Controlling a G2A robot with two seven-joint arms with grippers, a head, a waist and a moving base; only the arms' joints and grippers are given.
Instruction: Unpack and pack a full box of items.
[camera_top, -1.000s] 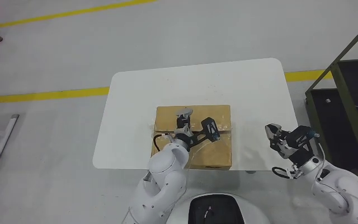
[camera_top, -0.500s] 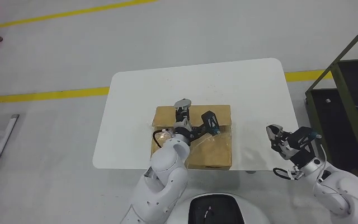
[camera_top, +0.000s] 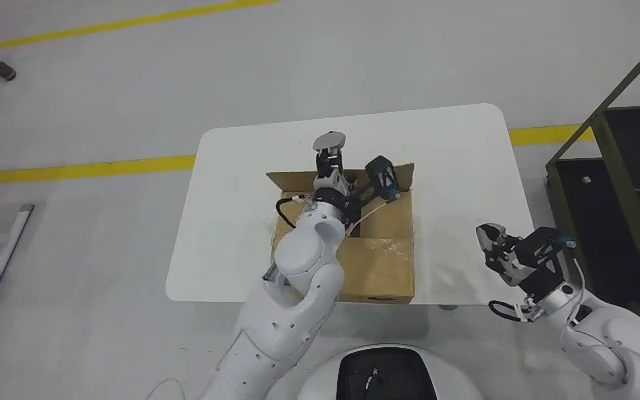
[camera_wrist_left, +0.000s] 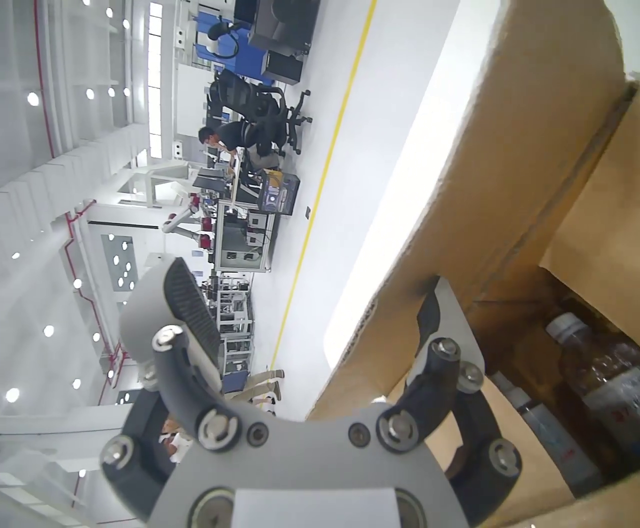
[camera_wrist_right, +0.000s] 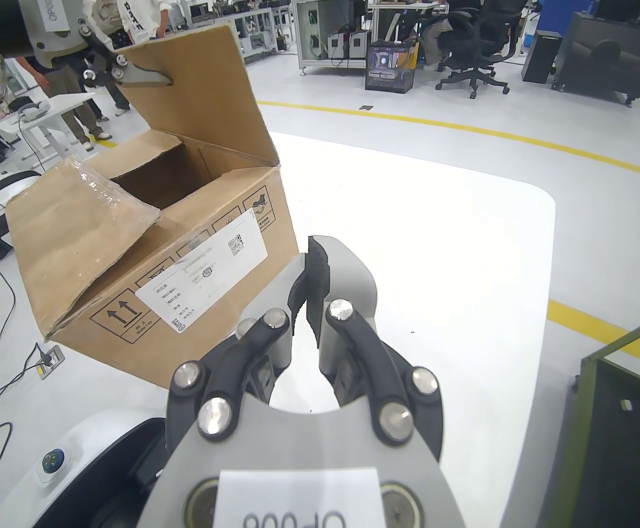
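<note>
The left gripper (camera_wrist_left: 305, 285) is open, jaws wide astride the free edge of the far flap (camera_wrist_left: 500, 150) of the brown corrugated cardboard box (camera_wrist_right: 165, 240). One finger lies against the flap's inner face and the ribbed one stands clear outside, so nothing is clamped. The flap stands near upright, its hinge line running across the table's width. Folding it back would, in my judgement, need a push away from the robot, and the left arm is placed for that.

The right gripper (camera_wrist_right: 307, 280), pads closed on nothing, hangs over the right side of the white round-cornered table (camera_top: 450, 150), well apart from the box. The near flap (camera_wrist_right: 85, 220), skinned with crinkled clear tape, slopes over the opening. Clear plastic bottles (camera_wrist_left: 595, 360), one white-capped, sit inside.
</note>
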